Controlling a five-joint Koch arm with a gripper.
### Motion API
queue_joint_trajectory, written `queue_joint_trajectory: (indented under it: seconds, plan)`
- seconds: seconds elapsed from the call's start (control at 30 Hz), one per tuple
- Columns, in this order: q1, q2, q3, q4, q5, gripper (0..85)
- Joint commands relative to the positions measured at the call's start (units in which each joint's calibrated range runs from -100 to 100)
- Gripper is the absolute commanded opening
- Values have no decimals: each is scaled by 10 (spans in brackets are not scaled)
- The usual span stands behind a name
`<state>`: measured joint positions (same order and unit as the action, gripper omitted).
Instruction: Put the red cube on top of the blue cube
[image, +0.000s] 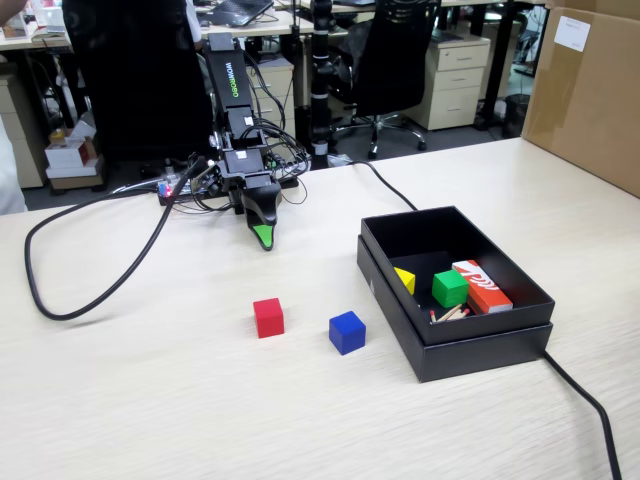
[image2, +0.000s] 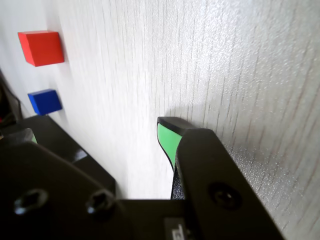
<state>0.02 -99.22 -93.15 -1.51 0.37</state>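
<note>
The red cube (image: 268, 317) sits on the pale wooden table, with the blue cube (image: 347, 332) a short way to its right in the fixed view. They stand apart, not touching. My gripper (image: 262, 235) hangs tip-down near the arm's base, well behind both cubes and holding nothing. In the wrist view the red cube (image2: 41, 47) and blue cube (image2: 45, 101) lie at the far left. My gripper (image2: 102, 139) has one green-padded finger (image2: 168, 138) showing, its pad bare with table beside it; the other jaw is a dark blur at left.
An open black box (image: 450, 345) stands right of the blue cube, holding a green cube (image: 449, 288), a yellow piece (image: 404, 280) and a red-and-white printed box (image: 482, 285). Black cables (image: 60, 300) loop at left and run behind the box. A cardboard box (image: 590, 90) stands far right.
</note>
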Motion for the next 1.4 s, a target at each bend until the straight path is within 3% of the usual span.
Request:
queue_joint_trajectory:
  seconds: [0.0,0.37,0.63,1.07,1.37]
  plan:
    - [-7,-2,48,-107,0,485]
    - [-2,22,385,-345,9,473]
    - [-6,198,604,-450,-21,472]
    - [-60,610,857,-456,-69,473]
    - [-61,772,924,-456,-67,475]
